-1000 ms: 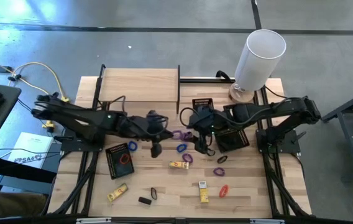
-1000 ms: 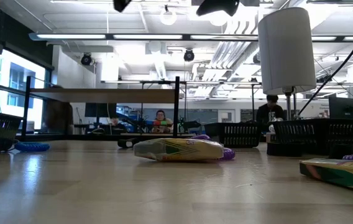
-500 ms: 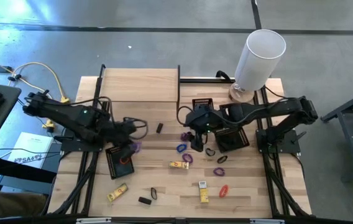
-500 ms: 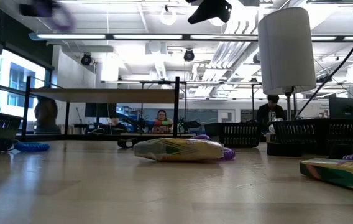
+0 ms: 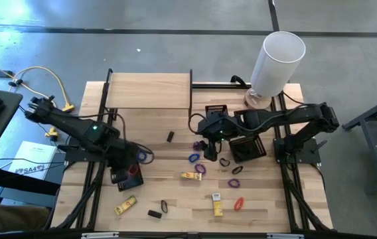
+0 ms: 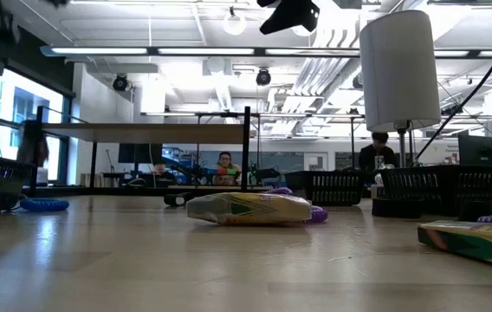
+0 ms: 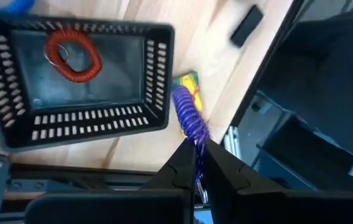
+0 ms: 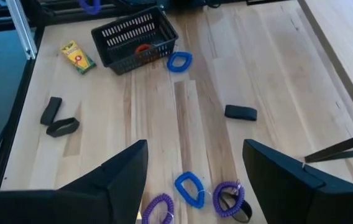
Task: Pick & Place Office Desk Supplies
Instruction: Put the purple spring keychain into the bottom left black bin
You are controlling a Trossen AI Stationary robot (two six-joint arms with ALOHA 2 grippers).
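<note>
My left gripper (image 7: 196, 155) is shut on a purple coiled loop (image 7: 187, 115) and hangs over the black mesh tray (image 5: 118, 179) at the table's left. That tray (image 7: 158, 74) holds a red coiled loop (image 7: 72, 55). The right wrist view shows the purple loop (image 8: 89, 5) above the tray (image 8: 136, 34). My right gripper (image 5: 208, 154) waits open above the table's middle, over blue and purple loops (image 8: 189, 188). A blue loop (image 5: 146, 157), a black block (image 5: 170, 136) and yellow packets (image 5: 190, 176) lie on the wood. My left gripper pinches one end of the purple loop (image 7: 196, 144) between its two fingertips. The fingers slant downward. The rest of the coil sticks out past the fingertips, clear of the table and beside the tray's corner.
Two more black mesh trays (image 5: 248, 147) sit under the right arm. A tall white cylinder (image 5: 276, 63) stands at the far right. More loops, a red loop (image 5: 239, 203), a yellow packet (image 5: 218, 204) and a black block (image 5: 154, 214) lie near the front edge.
My left gripper has carried the purple loop from the table's middle toward the left edge, sinking and tipping downward, and now hangs over the left tray. Its fingers stay shut on the loop.
</note>
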